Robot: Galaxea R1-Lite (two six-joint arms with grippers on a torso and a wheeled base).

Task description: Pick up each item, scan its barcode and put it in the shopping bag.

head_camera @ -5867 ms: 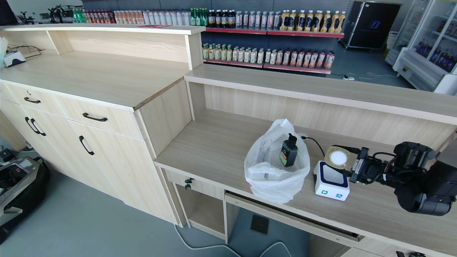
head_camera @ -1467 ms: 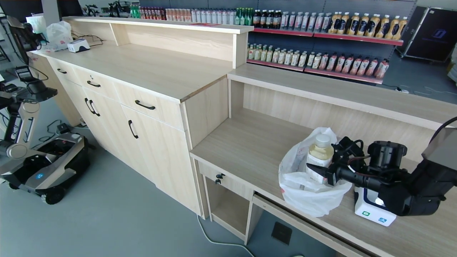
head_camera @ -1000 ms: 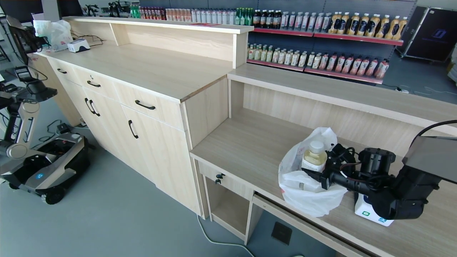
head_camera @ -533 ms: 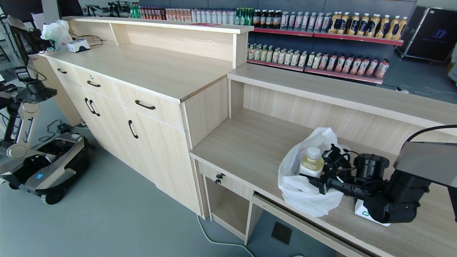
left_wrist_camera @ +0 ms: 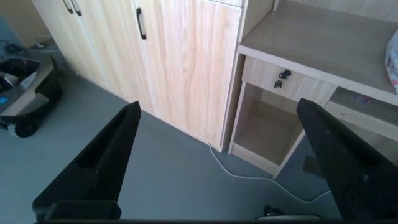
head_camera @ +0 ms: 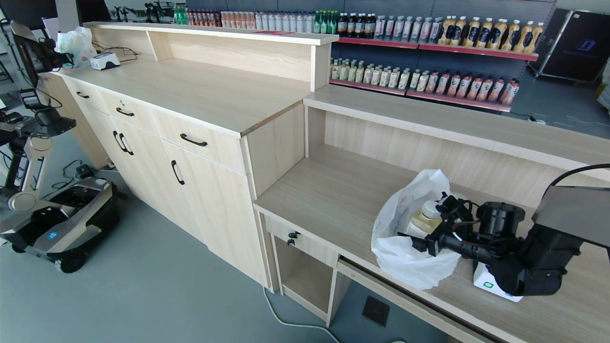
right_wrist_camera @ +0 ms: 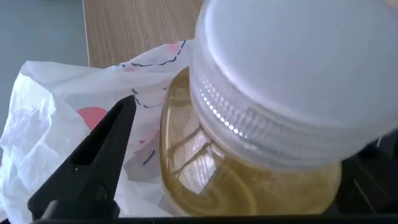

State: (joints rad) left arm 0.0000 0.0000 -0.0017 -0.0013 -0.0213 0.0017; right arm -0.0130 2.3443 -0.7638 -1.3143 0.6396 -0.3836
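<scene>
Now sunk lower and tilted, the white-capped bottle of yellow liquid [head_camera: 425, 220] is flanked inside the white plastic shopping bag [head_camera: 405, 261] by the parted right gripper [head_camera: 421, 226], whereby the bag could be snagged on withdrawal.

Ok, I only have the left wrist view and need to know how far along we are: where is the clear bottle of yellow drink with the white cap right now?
Observer: The bottle is down inside the white plastic shopping bag, tilted rather than upright.
Operator: Is the right arm clear of it?
Observer: No. The right gripper is at the bag's mouth with the bottle right in front of it. I can't tell whether it grips.
Operator: And the scanner?
Observer: The white box scanner with blue trim sits on the pale wooden counter beside the bag, partly behind the right arm.
</scene>
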